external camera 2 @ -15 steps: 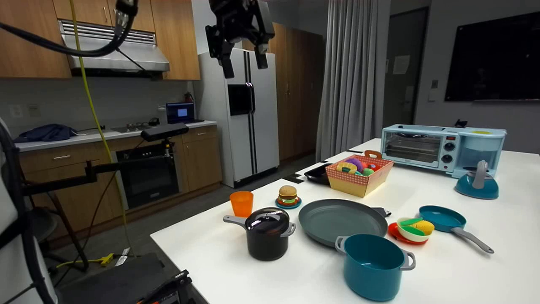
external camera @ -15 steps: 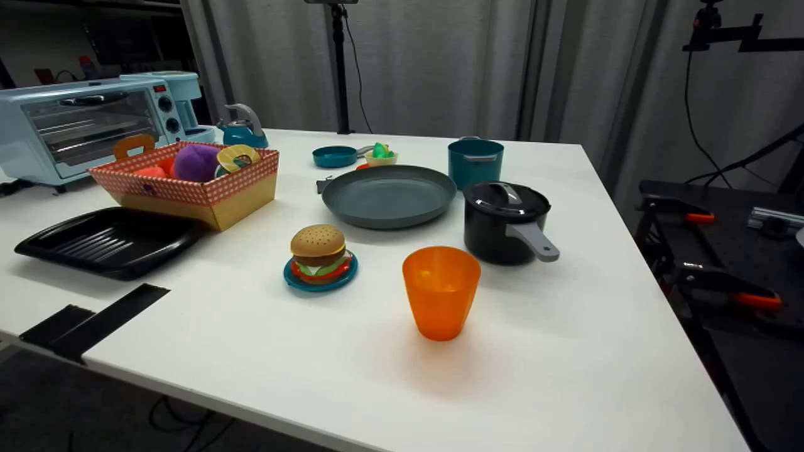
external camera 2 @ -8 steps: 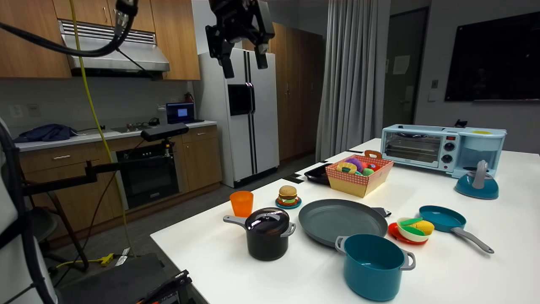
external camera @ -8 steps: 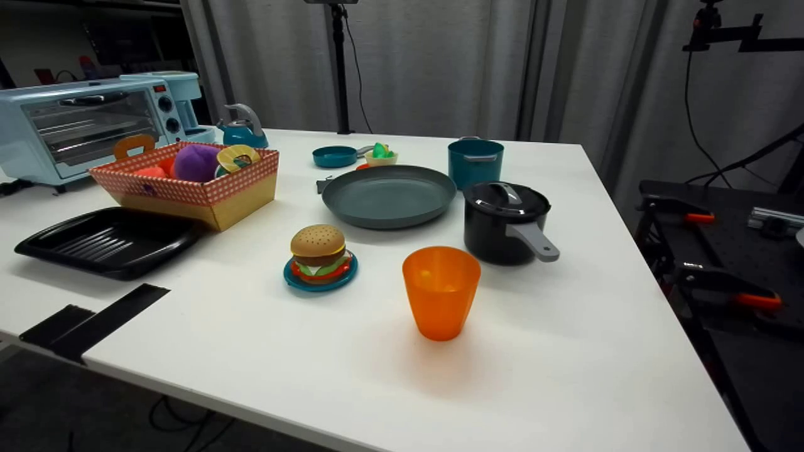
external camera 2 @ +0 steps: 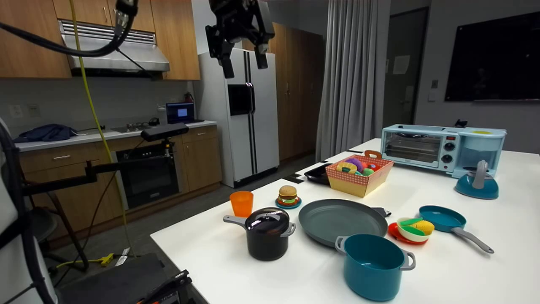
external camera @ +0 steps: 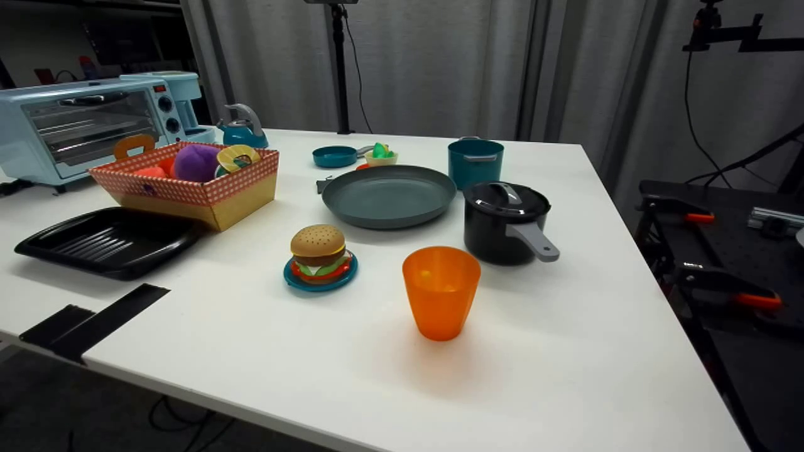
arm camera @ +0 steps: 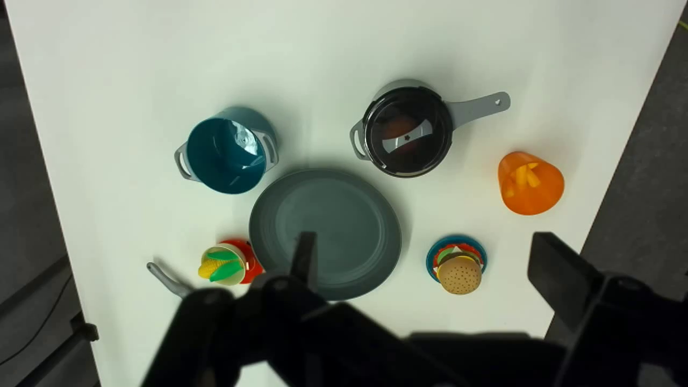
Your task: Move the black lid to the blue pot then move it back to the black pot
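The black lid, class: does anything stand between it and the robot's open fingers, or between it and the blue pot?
Nothing visible does. In the wrist view the black lid shows whole, atop the black pot; the fingers hide none of it. The grey plate lies low, beside the straight path to the blue pot.

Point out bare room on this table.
In an exterior view, the table is bare right of the black pot, and in front of the burger, between orange cup and black tape. Crowded: around the grey plate, hemmed by black pot, blue pot and corn bowl.
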{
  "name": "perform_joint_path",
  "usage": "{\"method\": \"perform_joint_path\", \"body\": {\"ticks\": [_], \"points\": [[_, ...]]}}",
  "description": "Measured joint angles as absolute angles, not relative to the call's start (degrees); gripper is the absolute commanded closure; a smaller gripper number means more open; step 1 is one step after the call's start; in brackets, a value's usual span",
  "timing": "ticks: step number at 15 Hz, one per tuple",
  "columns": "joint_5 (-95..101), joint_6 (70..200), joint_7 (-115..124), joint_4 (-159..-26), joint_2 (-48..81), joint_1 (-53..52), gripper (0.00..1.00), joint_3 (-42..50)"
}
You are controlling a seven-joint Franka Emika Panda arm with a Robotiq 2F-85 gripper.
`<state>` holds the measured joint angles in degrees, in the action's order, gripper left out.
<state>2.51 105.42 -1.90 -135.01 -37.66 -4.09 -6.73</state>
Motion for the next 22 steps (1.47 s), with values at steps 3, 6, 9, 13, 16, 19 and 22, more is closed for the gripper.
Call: {"method": "perform_joint_path", "body": {"ticks": [3, 6, 9, 13, 16, 19, 22], "points": [[2.51, 105.42, -1.90, -135.01, -37.66, -4.09, 0.00, -6.73], [2.51, 105.42, -1.90, -135.01, -37.66, -4.09, 0.00, -6.73], [2.51, 105.42, -1.90, -135.01, -37.66, -4.09, 0.00, -6.73], [2.51, 105.42, -1.90, -135.01, -37.66, -4.09, 0.00, -6.73], [2.51, 105.42, -1.87, -135.19, -37.27, -4.09, 0.00, -6.72], [2.56, 105.90, -1.64, -135.59, -36.37, -4.06, 0.00, -6.61], [2.59, 106.95, -0.92, -137.19, -35.25, -3.89, 0.00, -6.39]]}}
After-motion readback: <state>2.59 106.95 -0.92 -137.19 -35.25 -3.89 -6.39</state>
